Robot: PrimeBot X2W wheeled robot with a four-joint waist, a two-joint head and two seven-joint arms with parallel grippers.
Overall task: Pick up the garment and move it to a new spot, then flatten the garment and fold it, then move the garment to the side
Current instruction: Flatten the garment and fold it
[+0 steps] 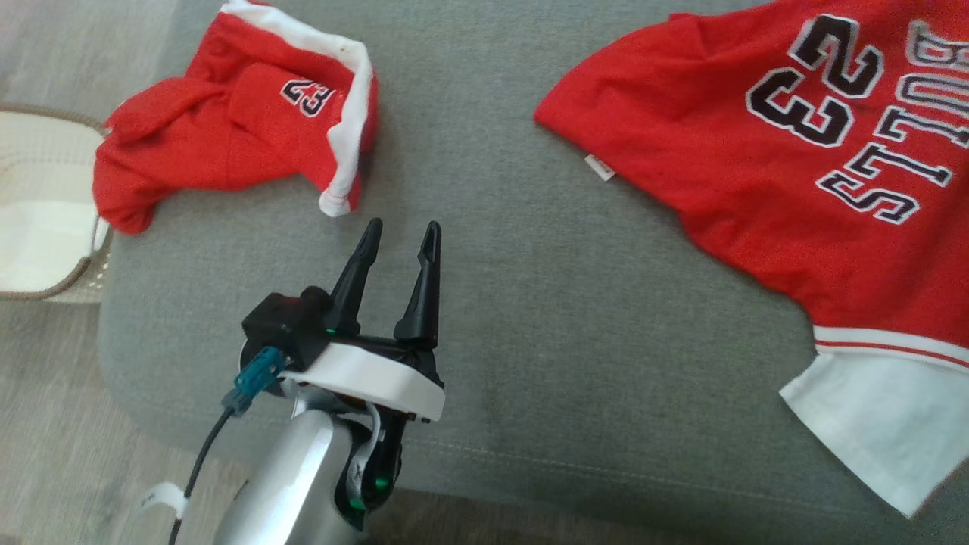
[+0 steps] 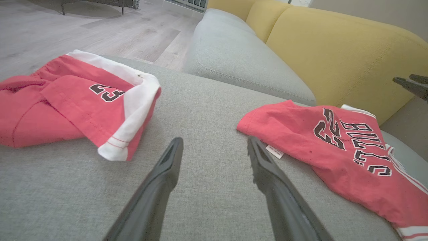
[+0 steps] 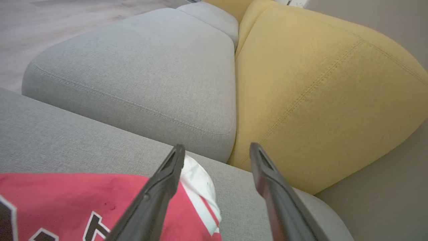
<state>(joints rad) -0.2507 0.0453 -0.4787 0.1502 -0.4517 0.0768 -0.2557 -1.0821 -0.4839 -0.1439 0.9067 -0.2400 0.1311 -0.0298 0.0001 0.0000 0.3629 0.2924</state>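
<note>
**Now the jersey is in its spot, but it is not folded yet**

The red Bulls jersey [image 1: 757,174] lies spread on the gray sofa cushion [image 1: 530,318]. It is bumpy, and the big 23 faces up. I think the move to a new spot is done for it. Smoothing it flat, folding it and putting it to the side are all left to do.

The red shorts [image 1: 227,136] look folded over already. They sit at the far side of the cushion, next to a white basket [image 1: 38,227]. That piece looks finished to me.

The left claw [image 1: 403,225] is wide open and holds nothing. Its 2 dark fingers point forward, low over bare gray cushion. The tips do not touch the shorts or the jersey. The shorts are ahead of this claw and to its left, near it. The jersey is ahead and to its right, also near. So this claw sits between the 2 red pieces. Its pale arm comes up from the bottom of the head view, leaning a little to the right.

The right claw [image 3: 216,146] has its 2 fingers spread apart with nothing between them. The jersey's edge lies below this claw, and its white part [image 3: 197,180] is just beside 1 finger. Past the fingers is the yellow backrest [image 3: 317,100]. This claw looks lifted off the jersey.
</note>
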